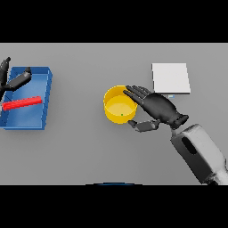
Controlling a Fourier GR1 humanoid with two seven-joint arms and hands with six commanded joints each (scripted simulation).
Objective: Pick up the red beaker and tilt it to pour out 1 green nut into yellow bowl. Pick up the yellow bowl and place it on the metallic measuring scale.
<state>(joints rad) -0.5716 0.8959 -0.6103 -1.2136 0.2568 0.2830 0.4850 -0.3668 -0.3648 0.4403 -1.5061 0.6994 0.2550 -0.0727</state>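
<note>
Grey worktop (pixel 80 151) carries everything. Far left: blue tray (pixel 46 84), open-topped, with the red beaker (pixel 22 103) lying on its side inside it, so the beaker looks set down and finished with.

Right of centre, towards the far side: flat white-topped scale (pixel 171 77), nothing on it.

Centre: yellow bowl (pixel 119 106), upright on the worktop, well apart from the tray and near the scale but not touching it. A small green nut (pixel 121 115) sits in the bowl's near part. Pour step judged done.

Right hand (pixel 158 108) is at the bowl's right rim, fingers spread over the edge and thumb curling in under the near side; closing round the bowl, grip not yet firm.

Left hand (pixel 13 79) rests over the tray's far left corner, fingers loosely extended, holding nothing.

Left to do: lift bowl, set it on the scale.
</note>
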